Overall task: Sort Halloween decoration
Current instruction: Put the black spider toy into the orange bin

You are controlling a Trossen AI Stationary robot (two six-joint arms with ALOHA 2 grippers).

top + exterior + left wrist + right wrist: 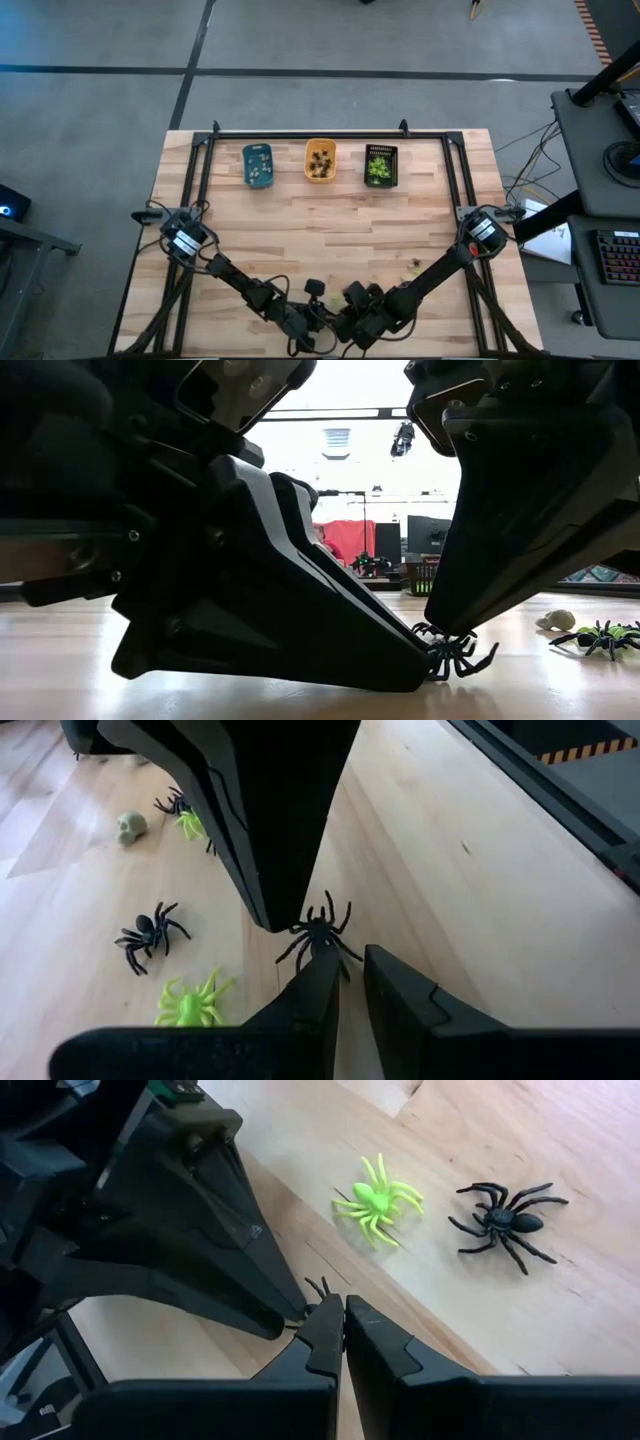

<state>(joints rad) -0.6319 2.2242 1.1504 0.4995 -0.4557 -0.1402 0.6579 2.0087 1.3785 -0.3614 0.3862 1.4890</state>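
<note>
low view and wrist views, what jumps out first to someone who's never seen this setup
Both grippers meet tip to tip at the table's near edge over one black spider, the left gripper with its jaws slightly apart, the right gripper shut. Beside them lie loose figures: a green spider and another black spider. Far across the table stand three small trays in a row.

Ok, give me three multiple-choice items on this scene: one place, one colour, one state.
1. The left gripper and right gripper meet: A at the far edge; B at the table's near edge, midway; C at a far corner.
2. The spider at their tips is: A black; B green; C white.
3. The right gripper is: A wide open; B shut; C out of view.
Key: B, the high view shows them there; A, its body is black; B, its fingers touch.
</note>
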